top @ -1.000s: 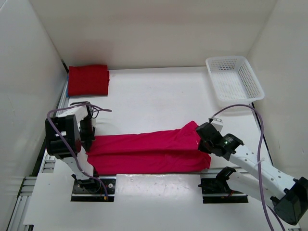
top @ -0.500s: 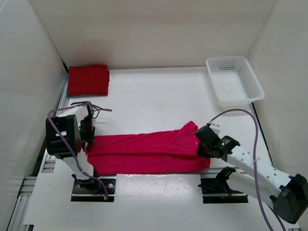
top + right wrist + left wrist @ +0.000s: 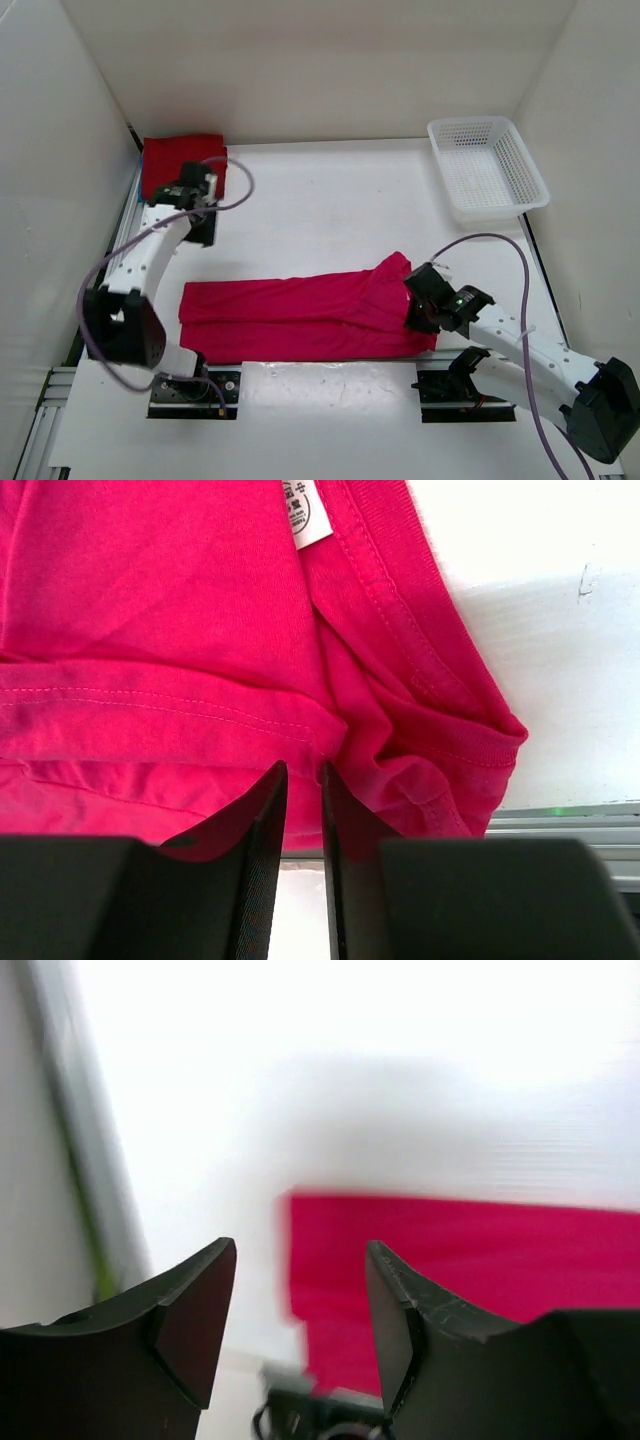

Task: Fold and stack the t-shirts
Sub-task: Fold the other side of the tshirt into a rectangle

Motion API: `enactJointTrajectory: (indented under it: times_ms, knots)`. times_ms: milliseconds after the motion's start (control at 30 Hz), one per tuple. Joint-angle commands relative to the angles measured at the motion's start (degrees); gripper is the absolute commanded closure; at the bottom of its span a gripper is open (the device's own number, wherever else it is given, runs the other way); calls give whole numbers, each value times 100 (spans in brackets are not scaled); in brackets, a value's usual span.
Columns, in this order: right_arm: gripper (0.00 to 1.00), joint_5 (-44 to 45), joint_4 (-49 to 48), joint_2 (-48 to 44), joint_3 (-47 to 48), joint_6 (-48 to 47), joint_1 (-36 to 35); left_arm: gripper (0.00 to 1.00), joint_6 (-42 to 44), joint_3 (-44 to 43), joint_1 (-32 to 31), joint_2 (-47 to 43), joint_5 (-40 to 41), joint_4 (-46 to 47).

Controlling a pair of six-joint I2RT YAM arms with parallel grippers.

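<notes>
Progress, I judge, is partway: dark red shirt [image 3: 170, 165] lies folded in the table's [image 3: 320, 210] far-left corner, and pink shirt [image 3: 300, 318] is a long strip along the near edge, awaiting cross-folds and stacking. Left pincer [image 3: 300, 1250] gapes empty beside the red one. Right pincer [image 3: 301, 770] is barely parted at the collar end, seemingly gripping nothing. I can't see under the red fold.

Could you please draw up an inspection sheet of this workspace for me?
Surface: white table, bare in the middle.
Job's things: pink t-shirt folded into a long strip at the near edge; dark red t-shirt folded, far left corner.
Clutter: white mesh basket, far right, empty.
Grippers: left gripper open, holding nothing; right gripper narrowly open over the pink t-shirt's collar end.
Cables: purple cables loop above both arms.
Surroundings: white walls on three sides.
</notes>
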State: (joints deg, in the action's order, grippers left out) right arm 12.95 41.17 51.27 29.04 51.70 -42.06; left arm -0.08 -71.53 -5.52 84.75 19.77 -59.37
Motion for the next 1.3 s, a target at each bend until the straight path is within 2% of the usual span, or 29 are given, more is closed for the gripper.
enactJointTrajectory:
  times_ms: [0,33,67,167,267,400,800,867,967,1267]
  knots:
    - [75,23,-214,-126,-99,190,14,35,8,-344,-1658,-688,-1349,49]
    - [75,23,-214,-126,-100,191,14,35,8,-344,-2115,-688,-1527,49]
    - [75,102,-214,-126,-100,252,14,35,8,-344,-2929,-592,-1711,110]
    - [75,173,-214,-73,-100,392,14,35,8,-598,-4023,64,-2441,452]
    - [75,330,-214,50,-100,551,14,38,8,-967,-4631,751,-2794,821]
    - [75,480,-65,103,-100,631,14,40,8,-1670,-5054,1867,-3207,980]
    - [75,533,-3,-73,-381,868,67,40,8,-2137,-5170,2976,-3533,1420]
    - [75,533,-3,-73,-381,868,67,44,8,-2225,-5170,3134,-3585,1420]
    - [75,533,-56,-126,-381,868,67,49,8,-2208,-5170,3223,-3515,1420]
    - [75,428,-170,-126,-381,815,67,49,8,-2058,-5170,3276,-3568,1367]
